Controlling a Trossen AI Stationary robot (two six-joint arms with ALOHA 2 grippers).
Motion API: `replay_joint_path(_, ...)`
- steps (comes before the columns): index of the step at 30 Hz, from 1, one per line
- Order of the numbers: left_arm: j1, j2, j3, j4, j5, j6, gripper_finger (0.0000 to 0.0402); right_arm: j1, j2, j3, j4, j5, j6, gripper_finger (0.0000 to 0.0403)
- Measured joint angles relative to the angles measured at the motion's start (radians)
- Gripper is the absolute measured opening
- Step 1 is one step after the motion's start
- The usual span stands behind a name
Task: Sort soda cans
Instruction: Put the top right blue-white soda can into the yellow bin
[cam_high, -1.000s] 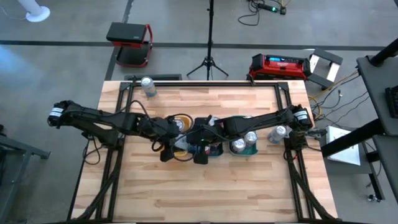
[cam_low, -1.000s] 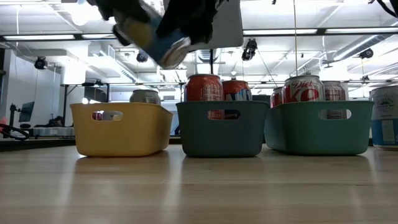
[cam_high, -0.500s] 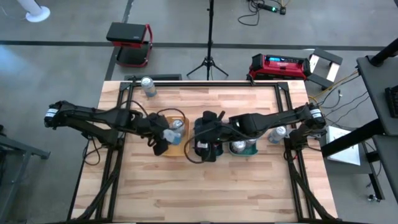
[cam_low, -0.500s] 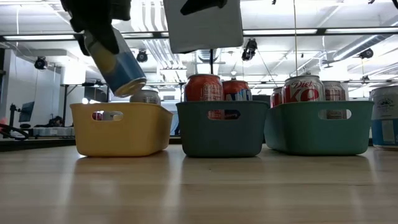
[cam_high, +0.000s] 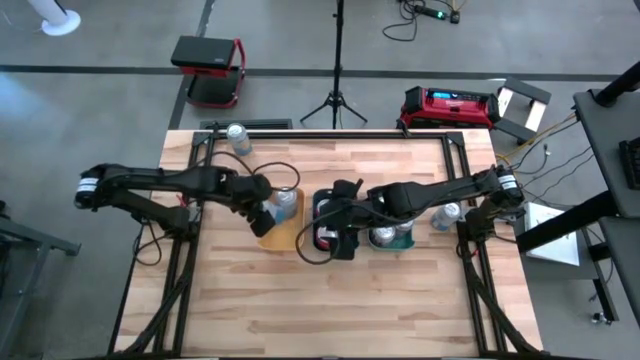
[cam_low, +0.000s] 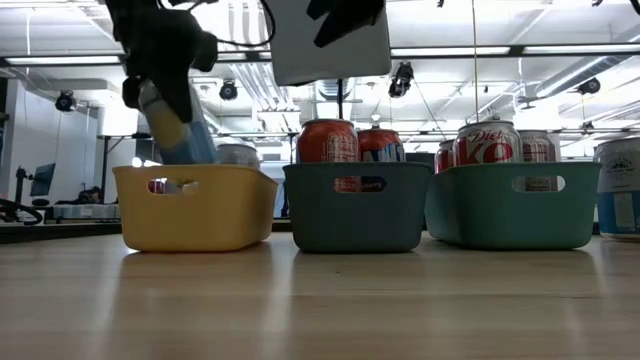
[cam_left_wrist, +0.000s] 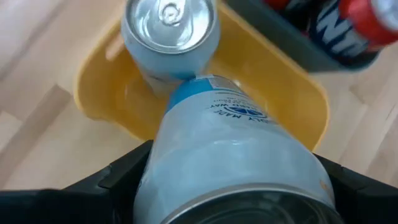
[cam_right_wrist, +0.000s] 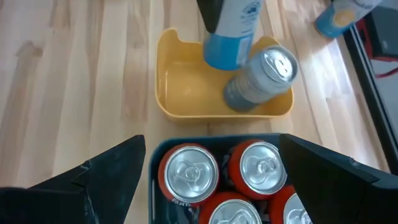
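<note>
Left pincer (cam_high: 268, 212) lowers blue can (cam_right_wrist: 231, 31) into yellow tray (cam_right_wrist: 186, 93).

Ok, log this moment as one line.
left gripper: shut on pale blue-banded metal can, lowering | target: yellow plastic tray | right gripper: open, above dark tray

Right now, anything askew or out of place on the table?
Nothing spilled or damaged. Left gripper holds a blue-and-white can tilted over the yellow tray, beside the can already inside. Two cans stand loose outside the trays: one at the far left corner, one near the right edge. Right gripper hovers open over the middle tray.
</note>
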Motion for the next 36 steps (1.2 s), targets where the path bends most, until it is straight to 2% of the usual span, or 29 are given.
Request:
replay_joint_path(6, 0.001, 0.035, 0.0, -0.003, 0.054, 0.002, 0.029, 0.0, 0.0, -0.034, 0.001, 0.0, 0.027, 0.0364)
replay_joint_path(22, 0.002, 0.172, 0.0, 0.026, 0.018, 0.022, 0.0291, 0.0, 0.0, -0.065, 0.021, -0.001, 0.057, 0.0364)
replay_joint_path(31, 0.002, 0.23, 0.0, 0.038, 0.004, 0.02, 0.0314, 0.011, 0.002, -0.151, 0.143, -0.005, 0.062, 0.0364)
replay_joint_path(36, 0.002, 0.269, 0.0, 0.04, 0.005, 0.027, 0.0318, 0.038, 0.002, -0.158, 0.149, -0.008, 0.047, 0.0364)
